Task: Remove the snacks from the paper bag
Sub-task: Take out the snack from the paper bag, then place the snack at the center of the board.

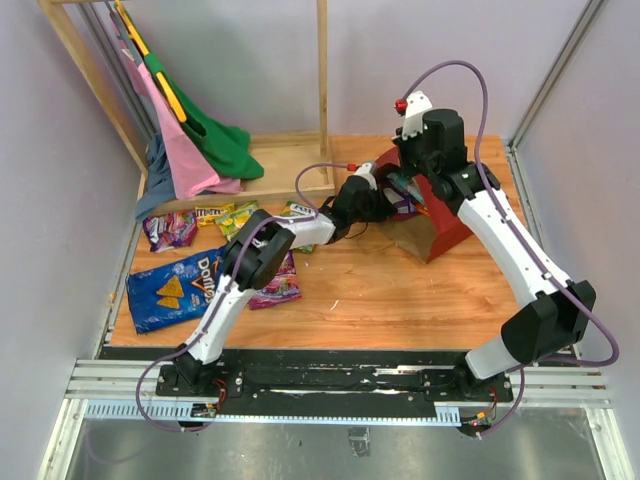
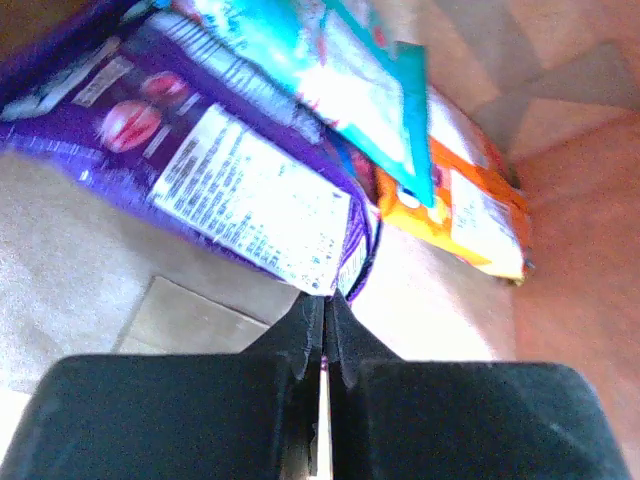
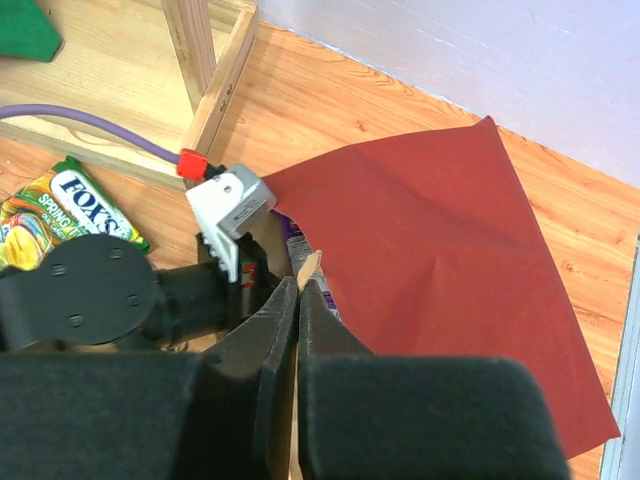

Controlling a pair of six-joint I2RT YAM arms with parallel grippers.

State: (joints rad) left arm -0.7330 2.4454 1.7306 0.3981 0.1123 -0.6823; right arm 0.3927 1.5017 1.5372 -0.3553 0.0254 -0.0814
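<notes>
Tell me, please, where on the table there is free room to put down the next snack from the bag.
The widest bare wood lies at the front middle, between the magenta packet and the right arm, in front of the paper bag. The left side is crowded: Doritos bag, small packets along the rack base.

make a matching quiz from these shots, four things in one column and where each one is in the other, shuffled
1. Doritos bag
2. purple packet
3. Fox's packet
4. right gripper

A. pinching the rim of the paper bag
B. inside that bag, at the tips of the left gripper
C. flat on the near left of the table
D. beside the base of the wooden frame

Pairs: 1-C, 2-B, 3-D, 4-A
</notes>
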